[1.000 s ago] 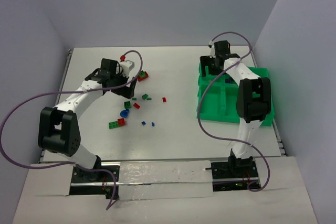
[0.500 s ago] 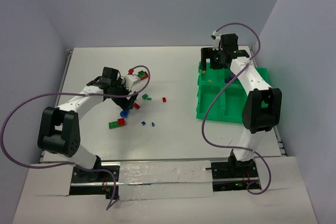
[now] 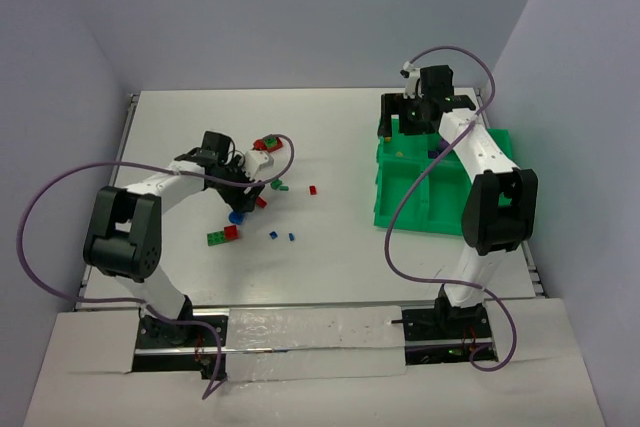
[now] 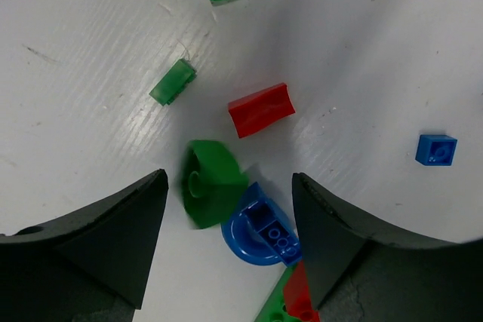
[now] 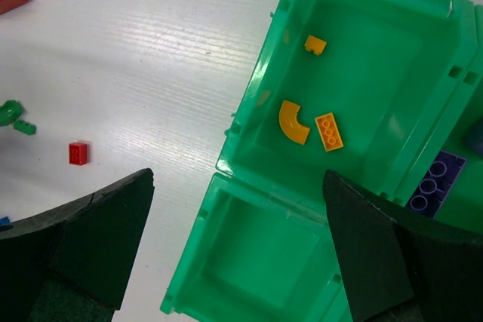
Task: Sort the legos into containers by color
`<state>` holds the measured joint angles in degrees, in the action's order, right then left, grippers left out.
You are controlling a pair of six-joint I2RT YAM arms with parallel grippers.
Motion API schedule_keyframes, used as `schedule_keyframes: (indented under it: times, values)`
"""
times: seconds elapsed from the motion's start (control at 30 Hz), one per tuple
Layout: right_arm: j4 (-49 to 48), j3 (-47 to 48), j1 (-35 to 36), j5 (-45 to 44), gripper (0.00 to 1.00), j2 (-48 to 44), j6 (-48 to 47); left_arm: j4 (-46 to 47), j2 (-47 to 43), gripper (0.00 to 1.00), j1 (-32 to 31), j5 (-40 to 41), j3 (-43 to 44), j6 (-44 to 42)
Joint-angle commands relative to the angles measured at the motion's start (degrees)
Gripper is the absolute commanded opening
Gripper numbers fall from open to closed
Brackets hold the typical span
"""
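Observation:
Loose legos lie on the white table. In the left wrist view a green brick (image 4: pixel 211 182) and a blue rounded brick (image 4: pixel 260 233) lie between the jaws of my left gripper (image 4: pixel 230 186), which stand apart and touch neither. A red brick (image 4: pixel 260 109) and a small green brick (image 4: pixel 173 82) lie just beyond. From above, the left gripper (image 3: pixel 248 184) hangs low over this pile. My right gripper (image 5: pixel 238 179) is open and empty above the green tray (image 5: pixel 249 103). One of its containers holds orange pieces (image 5: pixel 294 122), and a purple brick (image 5: pixel 430 182) lies in another.
A green-and-red brick (image 3: pixel 223 235), two tiny blue bricks (image 3: pixel 273 235) and a lone red brick (image 3: pixel 312 189) lie toward the near side and middle. Another red-and-green brick (image 3: pixel 266 144) sits farther back. The tray (image 3: pixel 400 209) stands at the right, with walls round the table.
My left gripper has come down and toward the near side over the pile, and its jaws have narrowed. The right arm rose over the tray's far end, then held still.

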<state>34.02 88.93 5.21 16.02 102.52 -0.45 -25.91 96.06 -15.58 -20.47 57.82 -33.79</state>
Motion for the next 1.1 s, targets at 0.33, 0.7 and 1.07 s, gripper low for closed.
schedule_keyframes:
  times: [0.33,0.7,1.07]
  values:
    - [0.8,0.1,0.3,2.2,1.00,-4.4,0.4,1.5,3.4,0.44,0.6,-0.8,3.1,-2.6]
    - [1.0,-0.1,0.9,3.1,1.00,-4.7,0.4,-1.5,2.1,0.60,1.1,-5.8,4.6,-2.5]
    - [1.2,0.5,0.9,3.1,1.00,-4.2,0.4,0.4,4.6,0.72,0.5,-3.2,6.4,1.5]
